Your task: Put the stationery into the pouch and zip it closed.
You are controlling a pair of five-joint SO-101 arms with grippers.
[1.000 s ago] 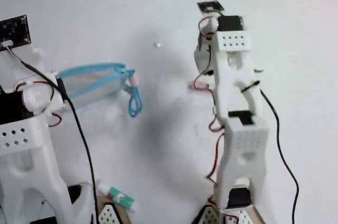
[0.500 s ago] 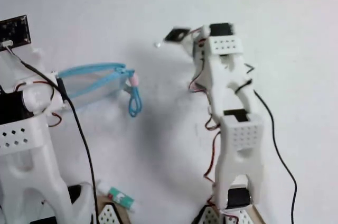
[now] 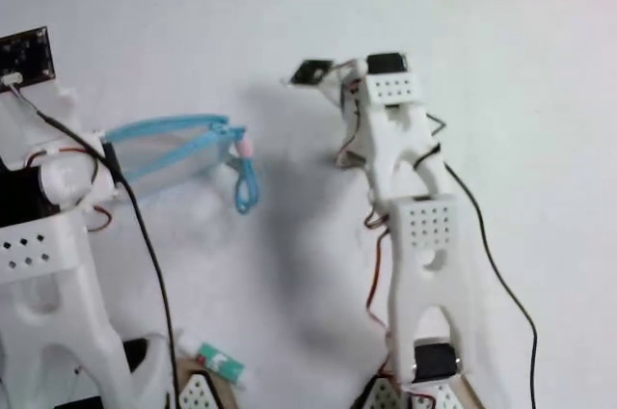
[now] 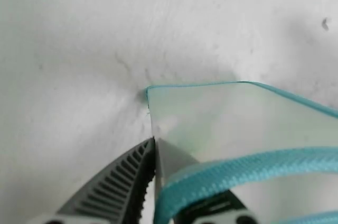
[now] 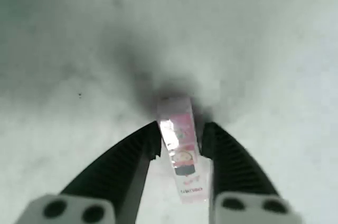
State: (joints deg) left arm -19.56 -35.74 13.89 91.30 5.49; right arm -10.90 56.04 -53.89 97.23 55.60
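The clear pouch (image 3: 169,150) with blue trim lies on the white table at the left, mouth facing right, with a pink zip pull (image 3: 246,147) and a blue loop (image 3: 247,187) at that end. My left gripper (image 4: 155,142) is shut on the pouch's (image 4: 232,123) rear corner, just by the blue zip band (image 4: 237,171). In the right wrist view a small pink stationery piece (image 5: 180,139) sits between the fingers of my right gripper (image 5: 182,142), which is shut on it above its shadow on the table. The right arm (image 3: 390,129) stands mid-table, right of the pouch mouth.
A green-and-white stationery piece (image 3: 217,361) lies at the front edge, next to the left arm's base. A tiny white speck (image 3: 287,81) lies behind the pouch mouth. Black cables trail off both arms.
The right arm has swung left toward the pouch mouth, its wrist camera now lower and farther left. The left arm and pouch have not moved.
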